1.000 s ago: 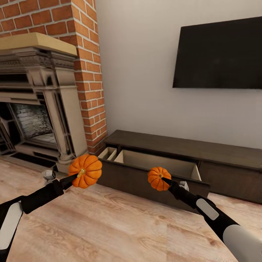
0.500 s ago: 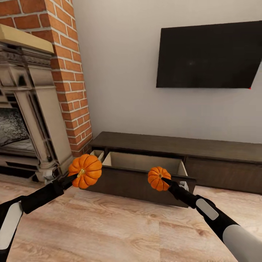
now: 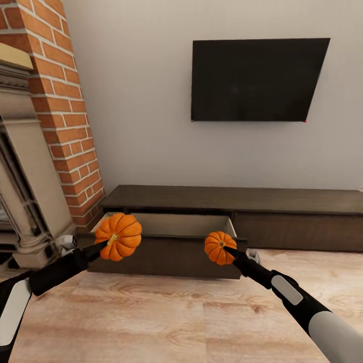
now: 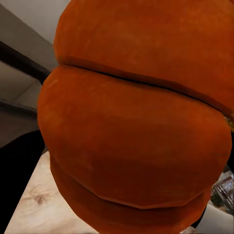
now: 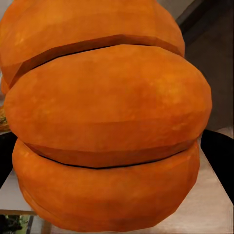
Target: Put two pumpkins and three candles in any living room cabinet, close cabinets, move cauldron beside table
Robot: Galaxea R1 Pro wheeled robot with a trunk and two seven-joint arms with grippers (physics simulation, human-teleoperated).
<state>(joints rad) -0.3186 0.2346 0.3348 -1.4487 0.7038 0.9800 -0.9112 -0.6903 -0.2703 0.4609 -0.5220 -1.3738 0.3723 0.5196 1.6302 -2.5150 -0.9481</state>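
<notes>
Matt dark wood cabinet [image 3: 282, 201] (pale inside), grainy plank floor [image 3: 166, 322].

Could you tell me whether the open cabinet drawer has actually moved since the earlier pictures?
No. The drawer sits further left in the head view, but the TV and brick fireplace shifted left with it; the camera turned.

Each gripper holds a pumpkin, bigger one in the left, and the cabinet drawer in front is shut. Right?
Not quite. The head view shows the cabinet drawer pulled open. The rest holds: left gripper carries the bigger pumpkin, right gripper the smaller pumpkin.
</notes>
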